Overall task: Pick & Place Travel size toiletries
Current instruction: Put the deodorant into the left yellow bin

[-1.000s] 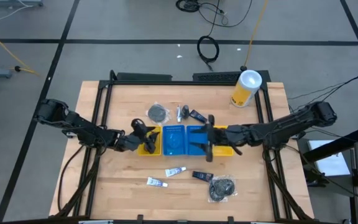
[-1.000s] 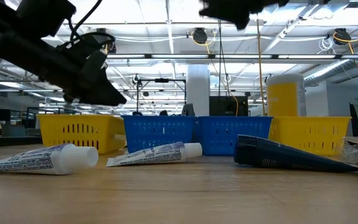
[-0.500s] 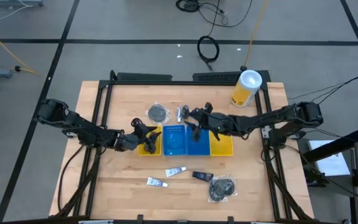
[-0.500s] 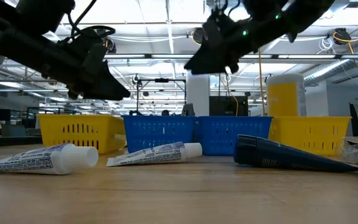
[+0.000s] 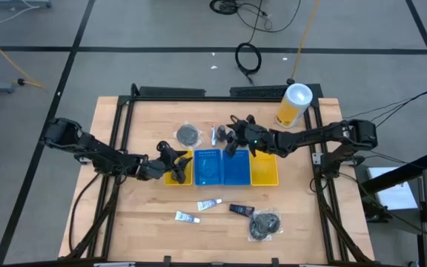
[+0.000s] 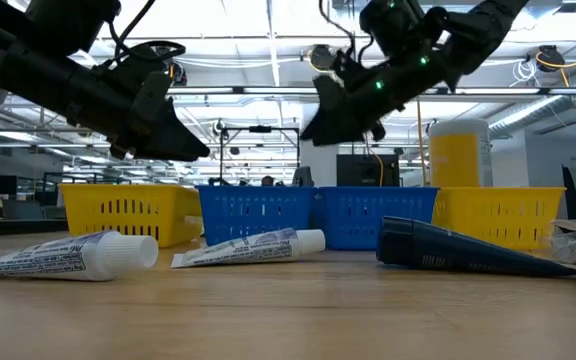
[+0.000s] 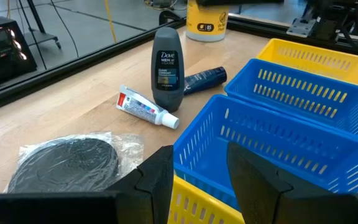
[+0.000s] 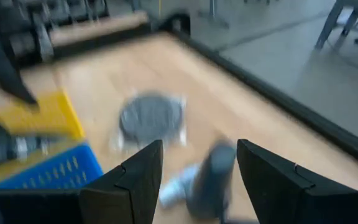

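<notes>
My right gripper (image 5: 233,138) hangs open over the grey bottle (image 7: 166,68) behind the bins (image 5: 222,166); my left gripper (image 5: 170,165), also open, hovers at the yellow bin (image 5: 178,176).

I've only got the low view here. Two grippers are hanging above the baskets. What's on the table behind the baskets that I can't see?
Observer: Behind the row of bins an upright dark bottle stands. A white toothpaste tube and a navy tube lie beside it.
Operator: Which arm is near those?
Observer: The right gripper hangs over them from the right side of the table, fingers open, nothing held.
Operator: And the left one?
Observer: The left gripper is over the yellow bin at the left end of the row, open and empty.
</notes>
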